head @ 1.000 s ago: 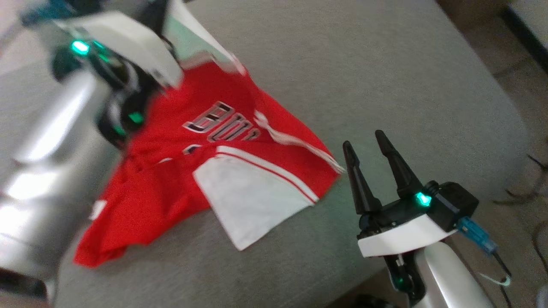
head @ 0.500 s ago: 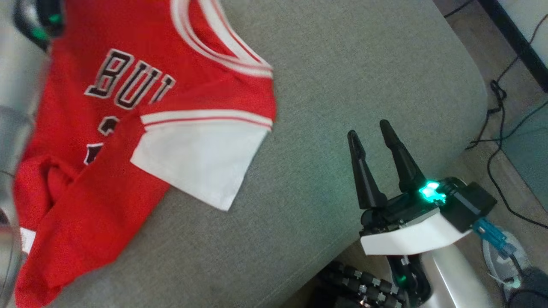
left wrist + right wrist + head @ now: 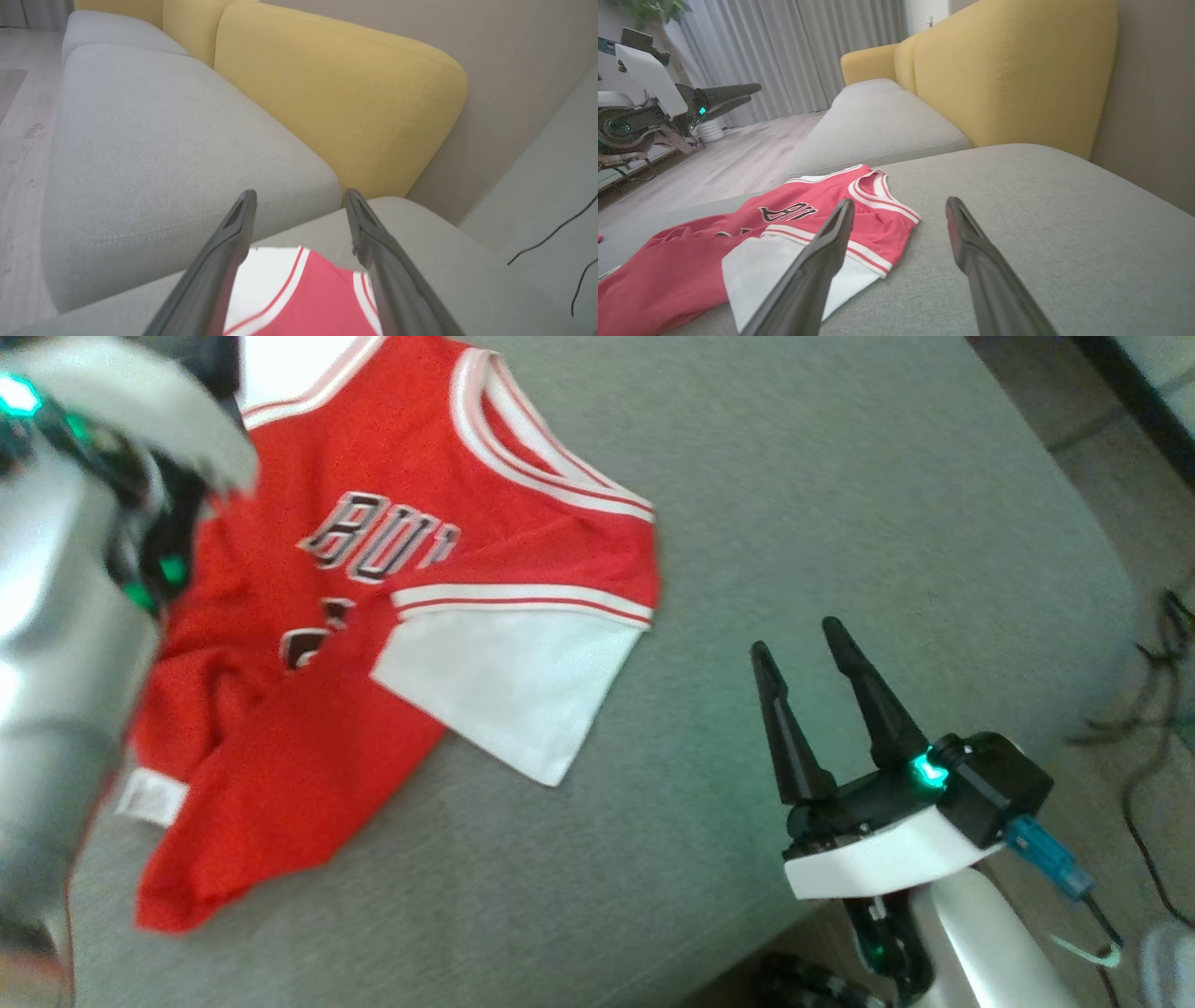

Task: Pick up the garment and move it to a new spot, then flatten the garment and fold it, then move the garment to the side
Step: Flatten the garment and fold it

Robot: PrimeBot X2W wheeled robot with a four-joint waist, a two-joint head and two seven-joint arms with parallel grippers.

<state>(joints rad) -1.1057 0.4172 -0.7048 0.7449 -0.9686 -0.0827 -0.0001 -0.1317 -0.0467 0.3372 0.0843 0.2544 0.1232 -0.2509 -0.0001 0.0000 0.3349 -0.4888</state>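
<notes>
One step seems done: the garment (image 3: 373, 644) lies rumpled on the sofa cushion (image 3: 840, 476). My left gripper (image 3: 301, 195) and right gripper (image 3: 795, 639) gape empty. Flattening, folding and moving aside remain.

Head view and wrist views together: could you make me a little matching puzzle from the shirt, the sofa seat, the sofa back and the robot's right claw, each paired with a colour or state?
Things:
1. jersey
2. seat cushion
3. backrest
4. right gripper

Descriptions:
A. grey
B. open, holding nothing
C. red with white trim, lying rumpled
D. yellow

Pairs: 1-C, 2-A, 3-D, 4-B.
</notes>
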